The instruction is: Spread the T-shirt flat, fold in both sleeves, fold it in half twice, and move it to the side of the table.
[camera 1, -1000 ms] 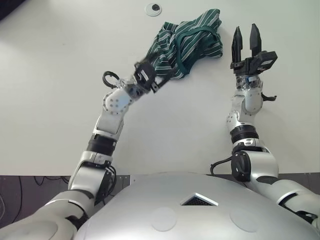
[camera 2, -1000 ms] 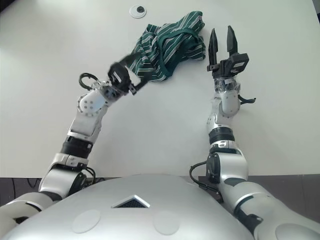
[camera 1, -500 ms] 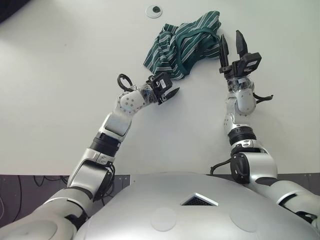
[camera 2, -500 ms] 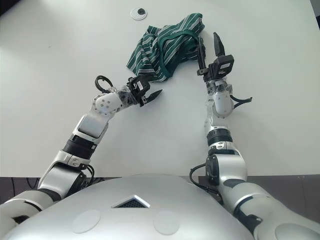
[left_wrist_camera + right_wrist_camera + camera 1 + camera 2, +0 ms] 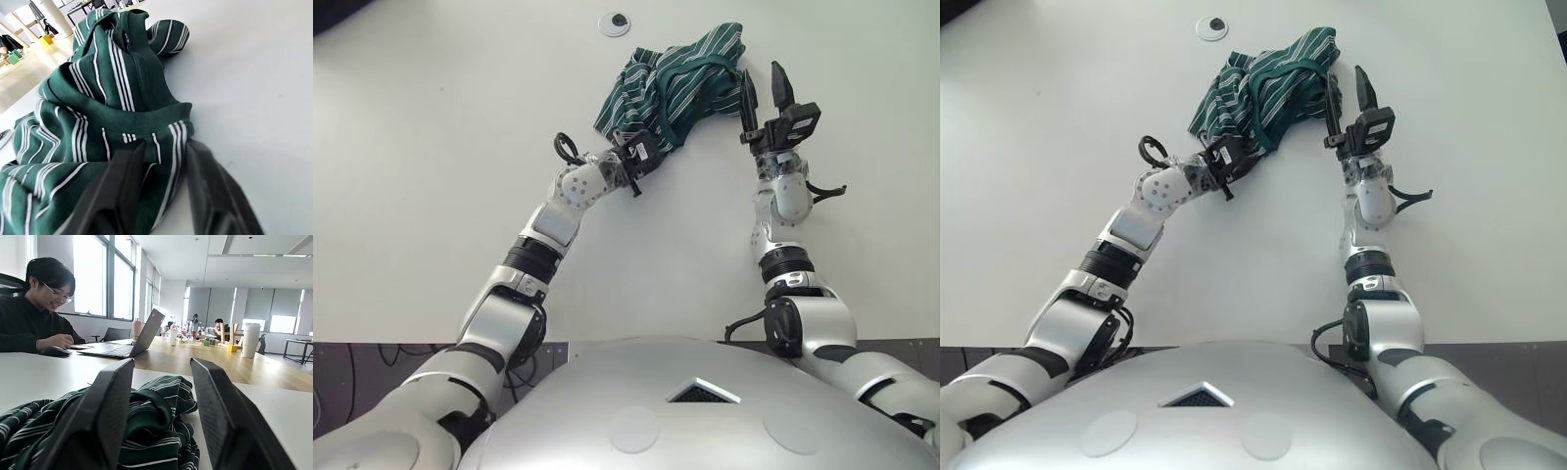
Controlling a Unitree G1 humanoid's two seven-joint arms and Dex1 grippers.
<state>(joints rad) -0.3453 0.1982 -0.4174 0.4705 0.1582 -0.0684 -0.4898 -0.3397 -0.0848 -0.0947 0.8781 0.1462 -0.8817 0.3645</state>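
The green T-shirt with white stripes (image 5: 671, 83) is lying in a crumpled heap on the white table (image 5: 431, 196), in the upper middle of the left eye view, a little right of centre. It is bunching up on itself, with a dark green band of hem or collar looping across the top of the pile. The folds are hiding the sleeves, so it is hard to tell which part is which.

The left gripper (image 5: 166, 147) is sitting at the lower left edge of the heap. In the left wrist view its two dark fingers (image 5: 122, 181) are standing apart, straddling a striped hem, with the cloth lying in the gap between them. The jaws are not pressing together on it. In the head views the fingertips are merging with the dark fabric and are hard to make out.

The right gripper (image 5: 761, 69) is standing just beside the right edge of the heap, its fingers pointing toward the top of the frame and standing partly open, holding nothing. The finger nearer the shirt is reaching the cloth's edge; whether it is touching is unclear.

A small round disc with a dark centre (image 5: 615, 22) is sitting on the table near the top edge, up and left of the shirt and apart from it.
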